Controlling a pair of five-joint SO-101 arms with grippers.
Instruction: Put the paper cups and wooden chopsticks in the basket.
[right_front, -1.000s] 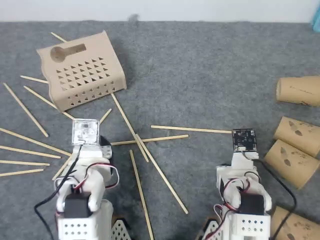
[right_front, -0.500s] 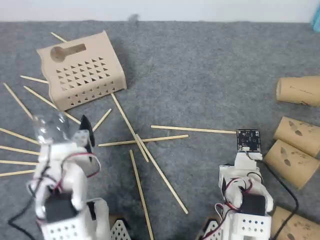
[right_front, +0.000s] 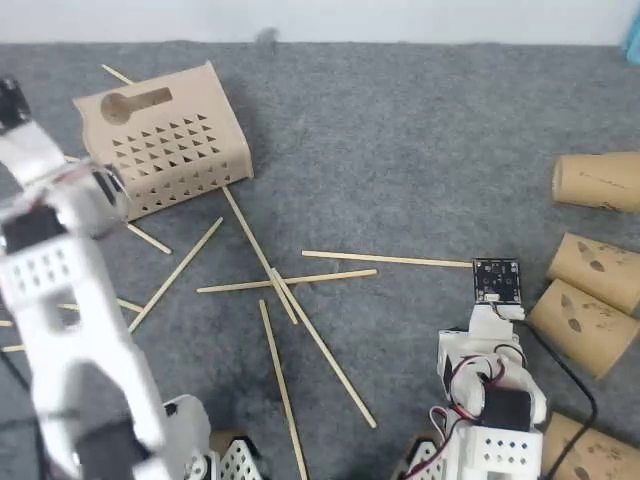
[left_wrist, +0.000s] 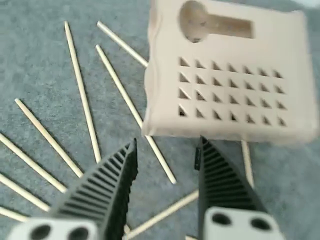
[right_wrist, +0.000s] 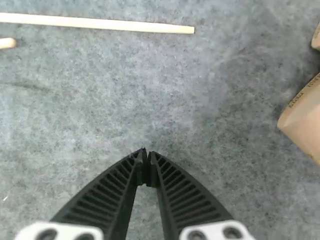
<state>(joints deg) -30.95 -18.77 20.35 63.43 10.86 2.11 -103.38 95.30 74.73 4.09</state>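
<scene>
A: Where's the left gripper (left_wrist: 168, 142) sitting relative to the basket (left_wrist: 225, 85)?

B: It's hovering just short of the basket's near edge, jaws spread and gripping nothing. The basket is lying with its holed face up. One of the chopsticks (left_wrist: 132, 110) is running under the gap between the jaws, and more are fanning out on the side away from the basket.

A: And the right gripper (right_wrist: 145, 160)?

B: Its jaws are pressed together and holding nothing, and it's pointing down at bare mat (right_wrist: 100, 100). One cup is showing near it and a chopstick is lying farther ahead.

A: Where are the paper cups (right_front: 597, 268)?

B: They're lying on their sides along the right edge, well apart from the basket (right_front: 165, 140).

A: What's changing versus a second ago?

B: The left arm (right_front: 60, 280) is swinging up and out to the left, from low near the front edge to beside the basket. The right arm (right_front: 490, 400) is barely shifting. Cups, basket and chopsticks (right_front: 285, 282) are staying put.

A: What's the surface like?

B: A grey felt-like mat is covering the table, and a pale wall (right_front: 400, 20) is running along the far edge.
</scene>
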